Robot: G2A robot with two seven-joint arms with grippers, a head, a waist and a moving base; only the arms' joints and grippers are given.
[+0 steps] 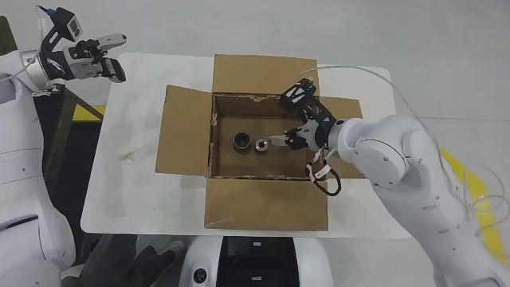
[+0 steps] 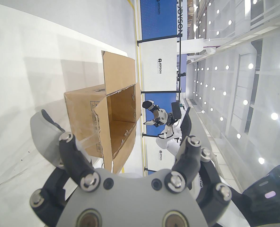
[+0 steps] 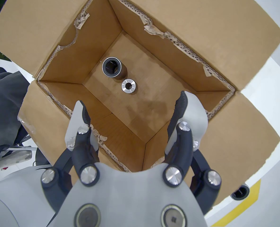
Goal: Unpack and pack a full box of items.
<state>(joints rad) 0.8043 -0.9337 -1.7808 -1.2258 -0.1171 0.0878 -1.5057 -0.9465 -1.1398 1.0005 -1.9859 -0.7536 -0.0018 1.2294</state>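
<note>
An open cardboard box [image 1: 185, 131] stands mid-table with its flaps spread out. On its floor stand a dark hollow cylinder [image 1: 241, 140] [image 3: 111, 67] and, beside it, a small silver bushing [image 1: 260, 145] [image 3: 128, 86]. My right gripper [image 1: 279, 138] [image 3: 133, 106] hangs open above the box's inside, just to the side of the bushing and touching nothing. My left gripper [image 1: 118, 56] [image 2: 116, 121] is open and empty, held in the air beyond the table's far left corner, facing the box [image 2: 83, 109].
The white table [image 1: 127, 199] has bare room left of the box, with a small clear scrap [image 1: 127, 157] on it. Another dark cylinder [image 3: 240, 192] lies outside the box under my right arm. Thin cables [image 1: 323, 167] loop off the right wrist.
</note>
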